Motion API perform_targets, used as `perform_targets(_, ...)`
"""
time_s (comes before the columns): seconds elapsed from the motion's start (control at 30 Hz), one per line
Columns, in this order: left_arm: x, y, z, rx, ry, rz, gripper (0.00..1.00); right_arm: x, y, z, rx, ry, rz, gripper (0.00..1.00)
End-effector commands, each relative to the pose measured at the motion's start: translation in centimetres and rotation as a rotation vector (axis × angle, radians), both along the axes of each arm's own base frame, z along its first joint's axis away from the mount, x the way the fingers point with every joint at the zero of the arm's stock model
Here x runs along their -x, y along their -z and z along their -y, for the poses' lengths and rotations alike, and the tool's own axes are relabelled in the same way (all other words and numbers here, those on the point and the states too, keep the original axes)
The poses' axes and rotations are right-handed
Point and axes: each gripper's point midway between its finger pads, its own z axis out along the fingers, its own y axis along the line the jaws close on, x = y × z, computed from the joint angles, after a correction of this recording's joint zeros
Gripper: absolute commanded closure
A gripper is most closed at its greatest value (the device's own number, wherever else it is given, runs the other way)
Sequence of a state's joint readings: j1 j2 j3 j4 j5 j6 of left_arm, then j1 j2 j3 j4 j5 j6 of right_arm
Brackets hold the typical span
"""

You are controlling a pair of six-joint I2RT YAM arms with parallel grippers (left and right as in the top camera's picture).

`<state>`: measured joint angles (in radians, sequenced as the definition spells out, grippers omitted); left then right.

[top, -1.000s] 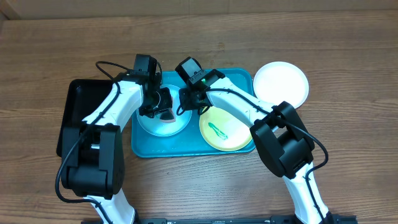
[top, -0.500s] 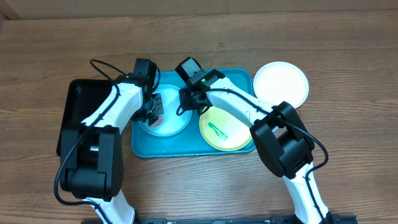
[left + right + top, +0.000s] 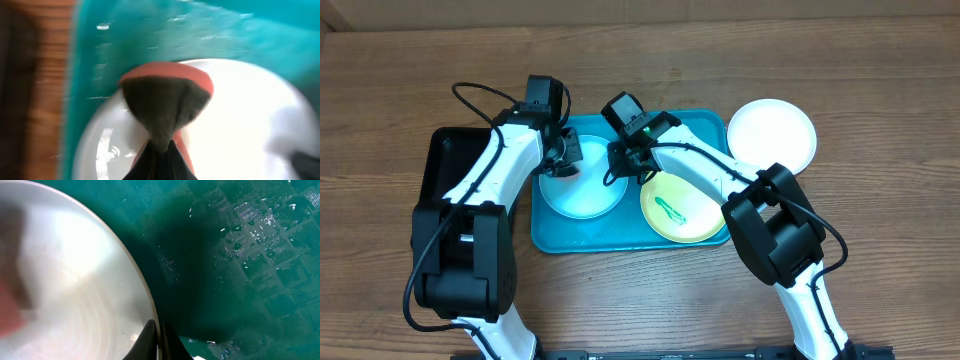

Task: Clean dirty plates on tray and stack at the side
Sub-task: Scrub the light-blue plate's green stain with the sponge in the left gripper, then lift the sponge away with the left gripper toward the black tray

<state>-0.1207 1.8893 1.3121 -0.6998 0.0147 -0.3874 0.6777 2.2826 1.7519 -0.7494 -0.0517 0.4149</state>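
Observation:
On the turquoise tray (image 3: 620, 238) lie a pale blue plate (image 3: 585, 195) and a yellow-green rimmed plate (image 3: 682, 208) carrying a green smear. A white plate (image 3: 772, 135) rests on the table to the tray's right. My left gripper (image 3: 564, 158) is shut on a red sponge with a dark scouring face (image 3: 165, 100), pressed on the far-left part of the pale blue plate (image 3: 240, 125). My right gripper (image 3: 158, 342) is shut on that plate's right rim (image 3: 145, 295), one finger on each side of it.
A narrow black tray (image 3: 445, 185) sits left of the turquoise tray, under the left arm. Bare wooden table surrounds both trays. The right arm reaches across the yellow-green plate's far side.
The left gripper with the sponge has swept from the plate's middle up and left to its far-left part. The right gripper has held still on the rim.

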Motion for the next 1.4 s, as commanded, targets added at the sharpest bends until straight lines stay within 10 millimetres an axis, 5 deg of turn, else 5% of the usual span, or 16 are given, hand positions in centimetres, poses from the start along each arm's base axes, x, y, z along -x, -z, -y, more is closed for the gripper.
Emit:
perform_targets(0.0, 0.1, 0.0, 3.1, 0.148, -0.001, -0.008, 0.96, 0.1, 2.6, 2.2, 0.099, 0.030, -0.007, 0.96)
perform_targets(0.23, 0.8, 1.7, 1.2, 0.001, -0.025, -0.035, 0.96, 0.0, 2.6, 2.1, 0.096, 0.031, -0.004, 0.96)
perform_targets(0.4, 1.9, 1.5, -3.6, -0.273, -0.066, -0.060, 0.96, 0.1, 2.6, 2.1, 0.098, 0.031, -0.006, 0.96)
perform_targets(0.6, 3.5, -1.2, -9.3, -0.626, -0.124, -0.099, 0.95, 0.2, 2.6, 2.2, 0.100, 0.030, -0.009, 0.96)
perform_targets(0.73, 3.1, -4.1, -9.4, -0.610, -0.209, -0.063, 0.96, 0.2, 2.6, 2.2, 0.101, 0.030, -0.009, 0.96)
perform_targets(0.87, 1.3, -7.6, -7.0, -0.378, -0.262, 0.026, 0.96, 0.2, 2.2, 2.2, 0.103, 0.028, -0.012, 0.96)
perform_targets(1.0, 0.1, -10.9, -6.1, -0.116, -0.293, 0.115, 0.96, -0.6, -0.8, 1.5, 0.093, -0.012, 0.023, 0.96)
perform_targets(1.1, 0.9, -12.0, -7.8, 0.001, -0.345, 0.110, 0.96, -1.4, -4.6, 0.8, 0.071, -0.060, 0.086, 0.96)
perform_targets(1.37, 6.0, -9.8, -15.3, 0.011, -0.479, -0.064, 0.96, -3.7, -16.9, 4.5, 0.447, -0.038, 0.473, 0.96)
